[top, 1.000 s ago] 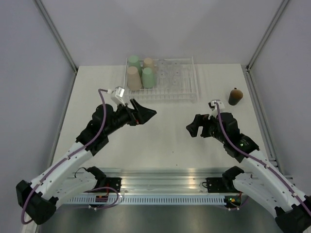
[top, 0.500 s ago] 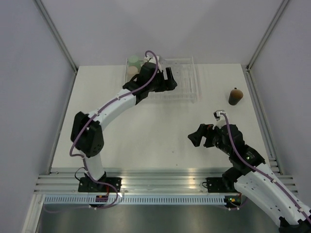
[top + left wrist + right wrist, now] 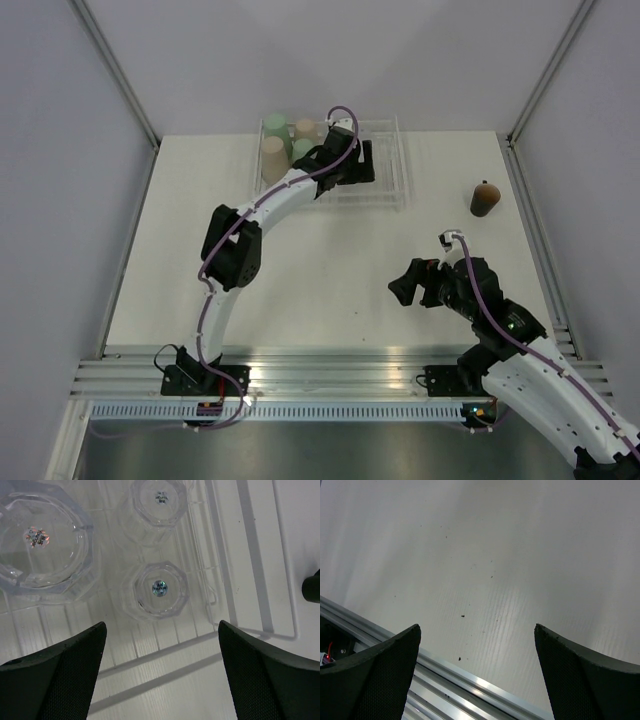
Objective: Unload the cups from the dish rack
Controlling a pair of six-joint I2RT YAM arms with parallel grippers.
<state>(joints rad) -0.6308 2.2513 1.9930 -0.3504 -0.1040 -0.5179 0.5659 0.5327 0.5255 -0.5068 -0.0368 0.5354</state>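
Clear cup (image 3: 160, 589) in the dish rack (image 3: 392, 175), dead ahead of the left gripper (image 3: 161, 630), centred between wide-spread empty fingers. Right gripper (image 3: 477, 630) gaping too, holding nothing; dark brown cup (image 3: 484, 199) well beyond it.

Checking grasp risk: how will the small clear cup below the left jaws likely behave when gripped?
The small clear cup looks glossy and smooth, so it may slip. Its faceted wall should give the jaws of the left gripper flat faces to press. It seems small and light, resting on the dish rack wires, so a nudge could shift it.
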